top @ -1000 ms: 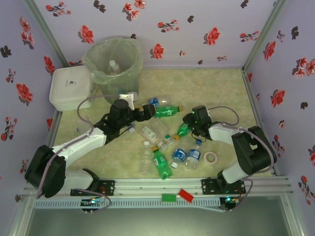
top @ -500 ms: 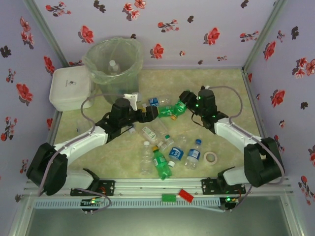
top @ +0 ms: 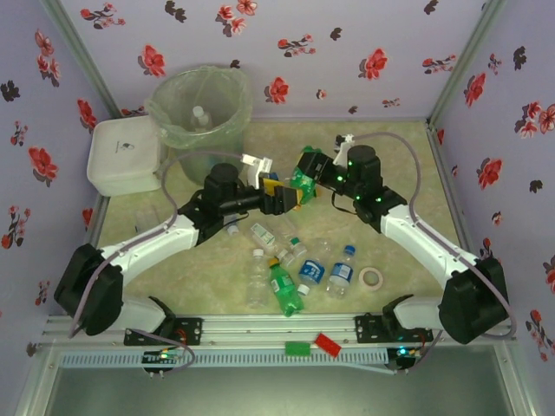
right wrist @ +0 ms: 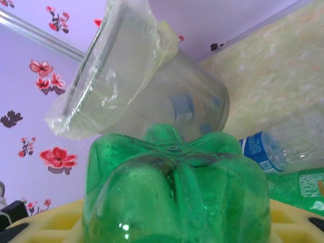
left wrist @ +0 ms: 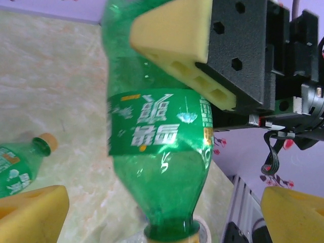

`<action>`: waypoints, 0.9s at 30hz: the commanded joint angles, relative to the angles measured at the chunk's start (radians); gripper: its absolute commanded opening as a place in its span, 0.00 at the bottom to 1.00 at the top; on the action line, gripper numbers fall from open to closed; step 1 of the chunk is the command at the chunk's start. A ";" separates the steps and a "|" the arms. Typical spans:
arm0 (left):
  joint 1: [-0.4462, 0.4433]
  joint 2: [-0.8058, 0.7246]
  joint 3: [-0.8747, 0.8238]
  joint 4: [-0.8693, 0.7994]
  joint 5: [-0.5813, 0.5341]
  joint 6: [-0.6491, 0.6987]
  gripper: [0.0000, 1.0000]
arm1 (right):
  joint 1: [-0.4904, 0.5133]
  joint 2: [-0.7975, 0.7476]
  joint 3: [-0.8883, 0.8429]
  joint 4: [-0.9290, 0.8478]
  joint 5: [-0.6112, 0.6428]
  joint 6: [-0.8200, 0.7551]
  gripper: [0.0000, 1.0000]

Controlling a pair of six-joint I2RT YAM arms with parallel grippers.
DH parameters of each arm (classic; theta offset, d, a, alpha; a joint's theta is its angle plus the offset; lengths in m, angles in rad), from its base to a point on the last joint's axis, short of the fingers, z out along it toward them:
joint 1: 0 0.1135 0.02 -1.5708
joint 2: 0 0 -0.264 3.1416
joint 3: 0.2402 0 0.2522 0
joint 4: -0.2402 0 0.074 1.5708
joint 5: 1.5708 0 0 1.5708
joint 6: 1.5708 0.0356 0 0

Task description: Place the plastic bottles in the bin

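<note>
Near the tall round grey-green bag-lined bin [top: 165,97], we see our right gripper [top: 310,168] clamped on a green plastic bottle [top: 302,183]; our left gripper [top: 288,198] gapes wide just beside it, holding nothing.

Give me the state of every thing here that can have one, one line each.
Left claw: open, holding nothing.
Right claw: shut on the green bottle.
Green bottle: held in the air, gripped near its base.
Bin: upright, bag-lined, with at least one clear bottle inside.
White box: lid on.
Loose bottles: lying on the table, not yet binned.
</note>
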 commanded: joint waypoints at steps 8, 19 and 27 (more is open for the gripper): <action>-0.032 0.045 0.053 0.020 0.029 0.042 0.86 | 0.043 -0.034 0.026 -0.005 -0.020 -0.028 0.52; -0.031 0.072 0.079 0.010 0.013 0.047 0.59 | 0.055 -0.073 -0.010 -0.010 0.011 -0.019 0.53; -0.031 0.047 0.080 -0.018 -0.033 0.053 0.44 | 0.055 -0.087 0.002 -0.045 0.029 -0.028 0.71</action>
